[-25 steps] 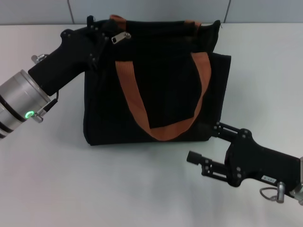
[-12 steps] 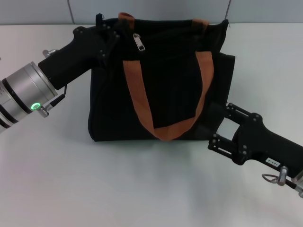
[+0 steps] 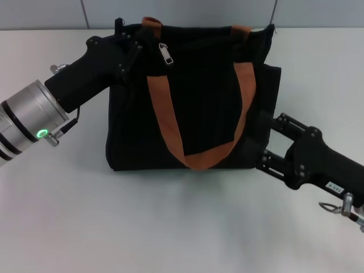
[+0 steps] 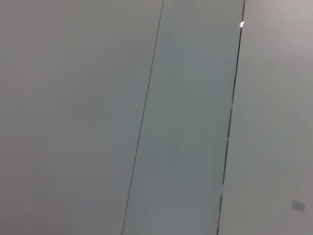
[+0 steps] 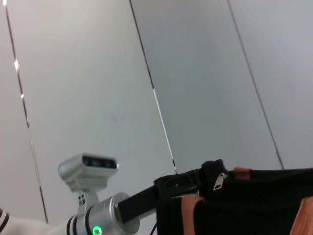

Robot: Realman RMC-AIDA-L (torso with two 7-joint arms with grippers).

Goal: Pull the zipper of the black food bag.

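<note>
The black food bag (image 3: 199, 96) stands upright mid-table in the head view, with rust-orange strap handles (image 3: 162, 108). The silver zipper (image 3: 166, 52) hangs at the bag's top edge, near its left end. My left gripper (image 3: 127, 38) is at the bag's top left corner, just left of the zipper, shut on the bag's top edge. My right gripper (image 3: 266, 141) is open, its fingers against the bag's lower right side. The right wrist view shows the bag's top (image 5: 254, 200), the zipper (image 5: 220, 181) and my left arm (image 5: 122, 210). The left wrist view shows only wall panels.
The bag stands on a white table (image 3: 142, 222) with grey wall panels (image 3: 182, 11) close behind it. My right arm (image 3: 324, 168) lies low over the table at the front right. My left arm (image 3: 40, 116) reaches in from the left.
The bag and my left gripper have shifted a little to the right. My right gripper has moved up from the front table to the bag's lower right side.
</note>
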